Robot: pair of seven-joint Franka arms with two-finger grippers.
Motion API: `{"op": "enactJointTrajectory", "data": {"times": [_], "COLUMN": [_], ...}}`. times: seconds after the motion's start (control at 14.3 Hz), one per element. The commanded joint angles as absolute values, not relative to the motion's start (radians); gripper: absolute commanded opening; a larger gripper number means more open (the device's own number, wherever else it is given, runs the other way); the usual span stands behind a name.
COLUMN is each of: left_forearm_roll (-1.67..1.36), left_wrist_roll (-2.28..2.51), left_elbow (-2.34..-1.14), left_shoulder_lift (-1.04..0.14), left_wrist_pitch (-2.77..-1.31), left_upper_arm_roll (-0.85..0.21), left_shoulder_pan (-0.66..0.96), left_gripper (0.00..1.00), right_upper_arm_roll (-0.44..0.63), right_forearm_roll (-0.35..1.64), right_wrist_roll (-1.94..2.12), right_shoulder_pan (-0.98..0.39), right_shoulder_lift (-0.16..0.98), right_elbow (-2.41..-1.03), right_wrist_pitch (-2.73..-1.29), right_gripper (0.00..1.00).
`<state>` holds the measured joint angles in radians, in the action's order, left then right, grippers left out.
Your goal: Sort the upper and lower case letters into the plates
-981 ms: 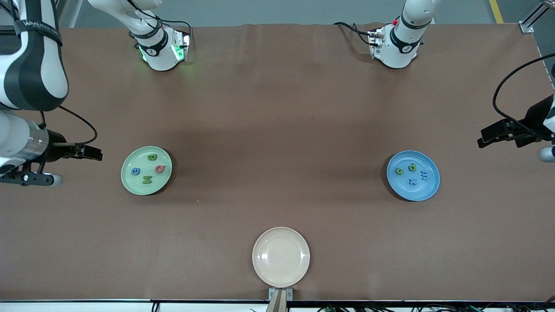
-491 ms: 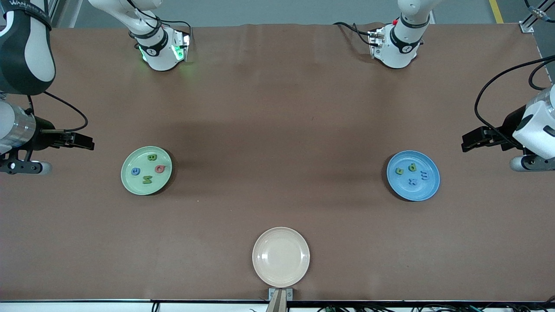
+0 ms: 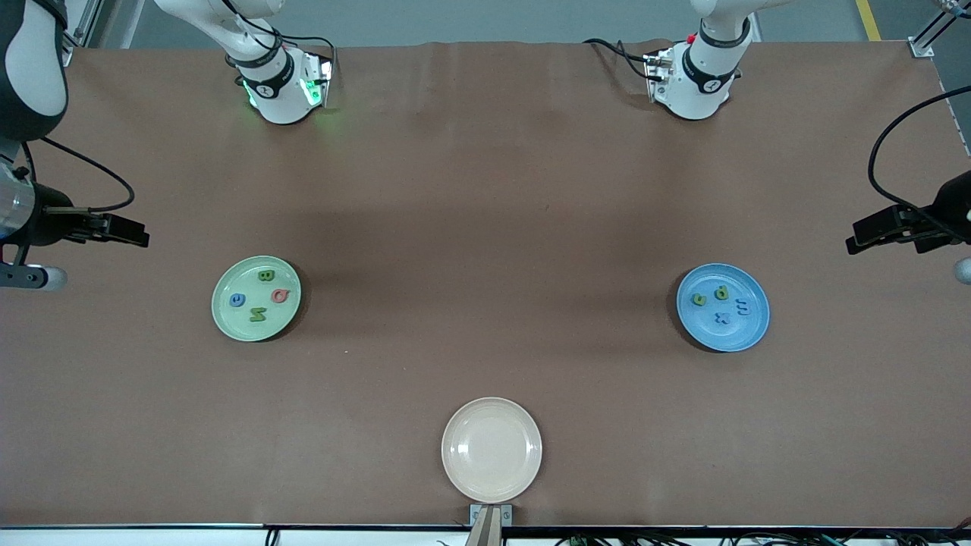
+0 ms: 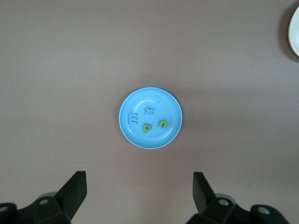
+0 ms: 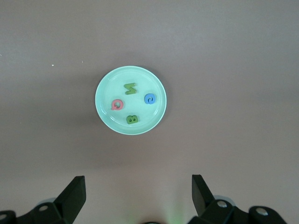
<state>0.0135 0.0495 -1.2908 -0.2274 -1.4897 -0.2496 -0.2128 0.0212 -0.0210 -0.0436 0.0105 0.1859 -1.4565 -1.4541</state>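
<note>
Front view, read from its one edge to the other, starts with my right gripper (image 3: 114, 227), up in the air over bare brown table (image 3: 485, 189) at the right arm's end, fingers spread wide and holding nothing; next comes the pale green round shallow plate (image 3: 220, 322), carrying four tiny flat toy letters: a green B (image 3: 265, 275), a blue C (image 3: 237, 300), a red-pink Q (image 3: 280, 296) and a green N (image 3: 258, 314); in the middle, nearest the camera, sits the cream-beige round plate (image 3: 491, 450), with nothing on it; then the blue round shallow plate (image 3: 758, 330), holding a green u (image 3: 699, 299), a green p (image 3: 721, 292), a blue x (image 3: 722, 318) and a blue m (image 3: 743, 307); last, my left gripper (image 3: 872, 231) hangs over the table at the left arm's end, jaws equally wide and empty; I judge the sorting done, capitals in one plate and small letters in the other, so the step in hand is a clean withdrawal; doing it well means lifting away without dipping toward either plate, jaws kept apart so nothing is nudged; in my right wrist view the green plate (image 5: 105, 119) lies well apart from my fingertips (image 5: 77, 189), centred between them; in my left wrist view the blue plate (image 4: 128, 135) lies likewise, well clear of my fingertips (image 4: 77, 184).
</note>
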Motion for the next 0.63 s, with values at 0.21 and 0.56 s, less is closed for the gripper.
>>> {"op": "enactJointTrajectory", "data": {"times": [0.21,0.56], "left_forearm_roll": [0.002,-0.002], "left_wrist_roll": [0.041,0.043], "left_elbow": [-1.299,-1.299], "left_shoulder_lift": [-0.186,-0.181], "left_wrist_pitch": [-1.48,-1.48], "left_upper_arm_roll": [-0.059,0.009], "left_shoulder_pan": [-0.019,0.037], "left_gripper": [1.0,1.0], "right_upper_arm_roll": [0.0,0.0], "right_forearm_roll": [-0.029,0.009], "right_wrist_roll": [-0.04,-0.04], "right_shoulder_pan": [0.044,0.044], "right_shoulder_lift": [0.196,0.198], "right_elbow": [-1.399,-1.391], "right_wrist_pitch": [-1.434,-1.434], "right_gripper": [1.0,1.0]}}
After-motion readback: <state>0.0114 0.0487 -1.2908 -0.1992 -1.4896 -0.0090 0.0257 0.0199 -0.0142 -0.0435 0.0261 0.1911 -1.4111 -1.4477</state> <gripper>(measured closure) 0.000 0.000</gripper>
